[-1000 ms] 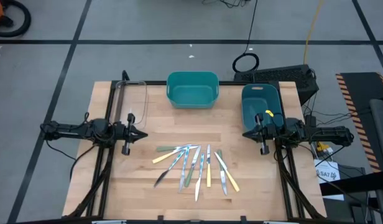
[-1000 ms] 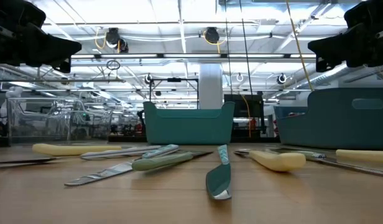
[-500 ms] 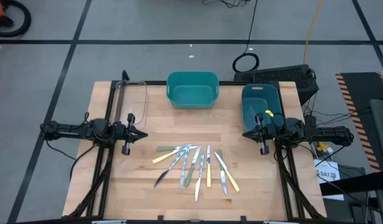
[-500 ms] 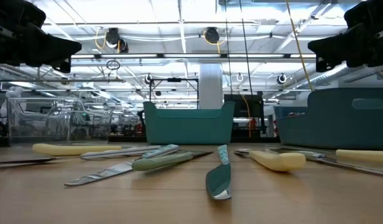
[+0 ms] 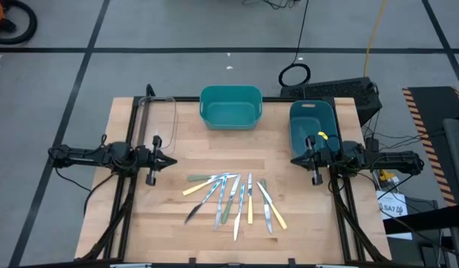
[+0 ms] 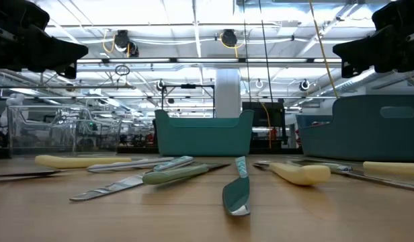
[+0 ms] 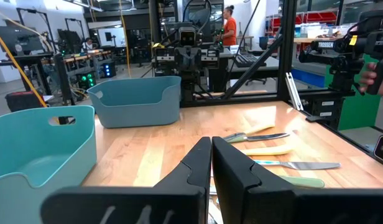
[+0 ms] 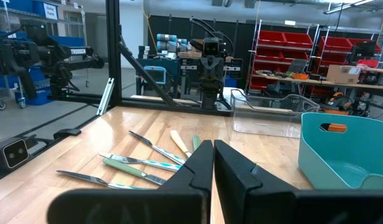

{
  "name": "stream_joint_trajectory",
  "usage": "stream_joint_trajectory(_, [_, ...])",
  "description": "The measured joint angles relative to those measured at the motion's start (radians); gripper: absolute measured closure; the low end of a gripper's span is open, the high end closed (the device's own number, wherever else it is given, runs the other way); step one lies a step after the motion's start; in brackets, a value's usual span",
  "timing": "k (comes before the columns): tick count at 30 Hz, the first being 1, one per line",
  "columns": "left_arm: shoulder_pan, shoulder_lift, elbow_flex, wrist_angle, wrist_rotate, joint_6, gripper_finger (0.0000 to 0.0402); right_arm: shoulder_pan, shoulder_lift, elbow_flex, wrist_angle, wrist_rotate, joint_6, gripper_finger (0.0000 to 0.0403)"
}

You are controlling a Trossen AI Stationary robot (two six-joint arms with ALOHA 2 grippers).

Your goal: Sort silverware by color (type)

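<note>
Silverware [image 5: 233, 199], a loose pile of thin metal utensils with yellow, pale green and light blue handles, lies fanned out on the wooden table [image 5: 177, 231], front-centre, between the two arms. Blue plastic bin [image 5: 313, 113] at the table's right rear. Teal plastic bin [image 5: 230, 106] at rear centre, clear plastic tray [image 5: 159, 112] at rear left. Left gripper [image 5: 172, 160] hovers above the table's left edge, fingers pinched together, holding nothing, well apart from the pile. Right gripper [image 5: 294, 160] hovers near the right edge, just beside the blue bin's front end, fingers likewise closed and empty. Low view shows utensils flat on the wood, a yellow handle [image 6: 301, 174] nearest on the right, a pale green handle [image 6: 175, 175] left of centre
</note>
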Motion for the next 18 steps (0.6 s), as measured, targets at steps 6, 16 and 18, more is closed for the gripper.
stream_joint_trajectory(6, [0.000, 0.000, 0.000, 0.000, 0.000, 0.000, 0.0378, 0.000, 0.000, 0.000, 0.000, 0.000, 0.000, 0.0392])
stream_joint_trajectory(16, [0.000, 0.000, 0.000, 0.000, 0.000, 0.000, 0.0378, 0.000, 0.007, 0.029, 0.070, -0.001, 0.158, 0.0392])
stream_joint_trajectory(18, [0.000, 0.000, 0.000, 0.000, 0.000, 0.000, 0.0378, 0.003, 0.027, 0.074, 0.060, -0.002, 0.181, 0.0394])
